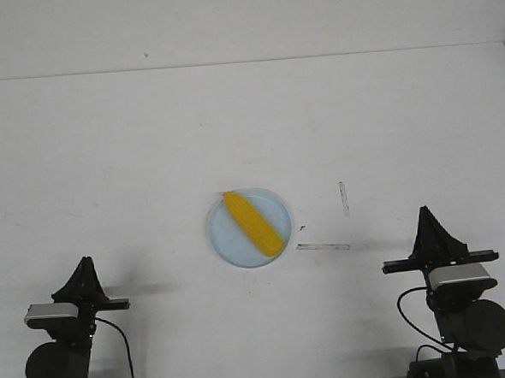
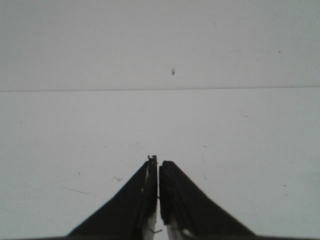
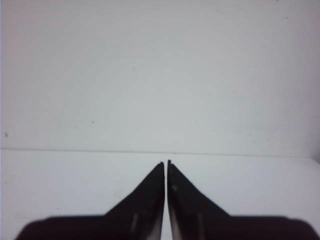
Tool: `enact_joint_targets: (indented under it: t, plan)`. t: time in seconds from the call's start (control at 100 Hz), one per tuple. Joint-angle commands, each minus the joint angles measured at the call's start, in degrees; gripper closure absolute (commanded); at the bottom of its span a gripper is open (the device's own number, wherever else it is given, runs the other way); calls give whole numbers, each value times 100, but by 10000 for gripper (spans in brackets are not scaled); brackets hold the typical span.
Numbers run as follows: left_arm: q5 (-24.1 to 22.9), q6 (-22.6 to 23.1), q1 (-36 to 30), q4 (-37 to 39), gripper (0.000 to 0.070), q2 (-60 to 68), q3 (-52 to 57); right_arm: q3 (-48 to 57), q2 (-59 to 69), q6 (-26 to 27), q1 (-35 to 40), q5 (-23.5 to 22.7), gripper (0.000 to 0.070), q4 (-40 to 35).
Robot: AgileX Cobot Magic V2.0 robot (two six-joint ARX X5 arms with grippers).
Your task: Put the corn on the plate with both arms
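The yellow-orange corn (image 1: 253,222) lies diagonally on the pale blue plate (image 1: 225,238) in the middle of the white table. My left gripper (image 1: 86,263) is shut and empty at the near left, well away from the plate. My right gripper (image 1: 425,213) is shut and empty at the near right, also apart from the plate. In the left wrist view the gripper (image 2: 158,162) has its jaws together over bare table. In the right wrist view the gripper (image 3: 166,162) has its jaws together too. Neither wrist view shows the corn or the plate.
Two thin tape strips lie on the table right of the plate, one upright (image 1: 344,198) and one lying flat (image 1: 323,247). The table's far edge (image 1: 245,63) meets a white wall. Both arm bases (image 1: 57,364) (image 1: 467,330) stand at the near edge.
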Motion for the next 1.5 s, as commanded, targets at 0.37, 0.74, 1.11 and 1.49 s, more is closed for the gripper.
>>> enact_joint_targets:
  t: [0.37, 0.74, 1.11, 1.49]
  plan:
    - [-17, 0, 4, 81, 699, -11, -120, 11, -4, 94, 2, 17, 692, 61]
    - [-15, 0, 4, 81, 699, -11, -120, 11, -4, 94, 2, 17, 691, 61]
    - [-17, 0, 4, 81, 699, -11, -120, 2, -153, 92, -4, 13, 692, -214]
    - [-15, 0, 4, 79, 699, -9, -120, -1108, -986, 118, -4, 87, 692, 114]
